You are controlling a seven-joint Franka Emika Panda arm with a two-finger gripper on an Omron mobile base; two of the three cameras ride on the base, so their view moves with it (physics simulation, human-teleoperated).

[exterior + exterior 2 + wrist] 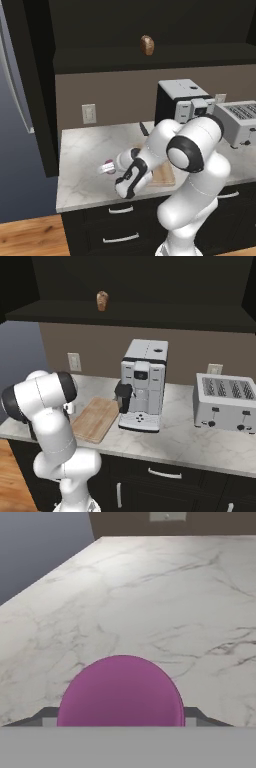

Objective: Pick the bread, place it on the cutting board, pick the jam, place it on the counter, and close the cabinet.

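Above bare counter (150,587) well inside its edges, the tool (120,722) grips the jam (120,694).

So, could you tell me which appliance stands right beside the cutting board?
The coffee machine, next to the cutting board; the toaster sits farther along the counter.

A rendered home kitchen. Shown by a veined marble counter (90,150) over black drawers (165,476) with silver handles, dark cabinet (140,281) above, brown backsplash wall with outlets (89,113). On the counter: a coffee machine (142,383), a four-slot toaster (226,402), a wooden board (95,418). A loaf (102,300) up on the cabinet shelf. Wood floor (30,237) below, part of a grey fridge door (12,75) at the left edge.
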